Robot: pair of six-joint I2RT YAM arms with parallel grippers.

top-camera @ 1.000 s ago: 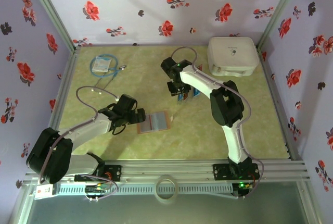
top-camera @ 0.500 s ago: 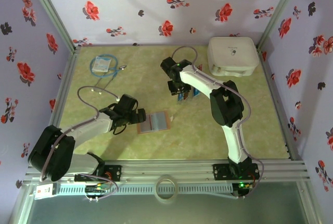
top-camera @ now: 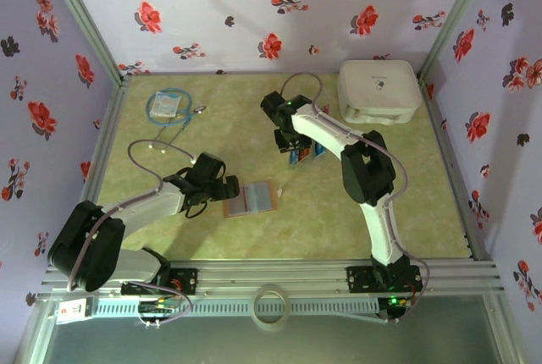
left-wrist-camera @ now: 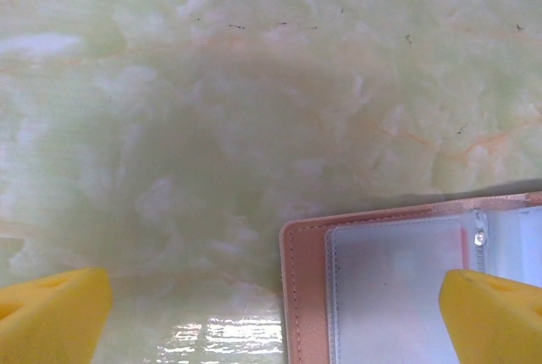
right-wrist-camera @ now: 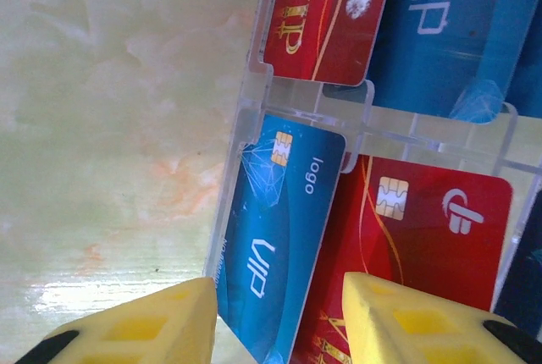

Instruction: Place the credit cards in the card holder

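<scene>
Where the aluminium rail point(top-camera: 271, 273) closes the near edge, a pale green marbled table point(top-camera: 279, 241) begins, walled on three sides by lilac wallpaper point(top-camera: 212, 8) strewn with red flowers. The card holder point(top-camera: 251, 198) lies open and flat just beyond the rail, near the table's middle. The left gripper point(top-camera: 222, 190) sits at its left edge with its fingers spread wide and nothing between them. From overhead the holder's inside is a greyish patch; the left wrist camera resolves the card holder point(left-wrist-camera: 398, 288) into a stitched pinkish-brown border and clear pockets, with the left gripper point(left-wrist-camera: 275, 317) straddling its corner. Beyond the holder and slightly right, the credit cards point(top-camera: 305, 154) stand in a clear rack point(right-wrist-camera: 254, 85) under the right gripper point(top-camera: 292, 151). The right wrist view reads them as red and blue credit cards point(right-wrist-camera: 279, 237). There the right gripper point(right-wrist-camera: 278, 322) is released, with a blue card's end in the gap; whether they touch is unclear. Farther right of the holder rests a white box point(top-camera: 378, 91); far left, a blue cable coil point(top-camera: 168, 106).
</scene>
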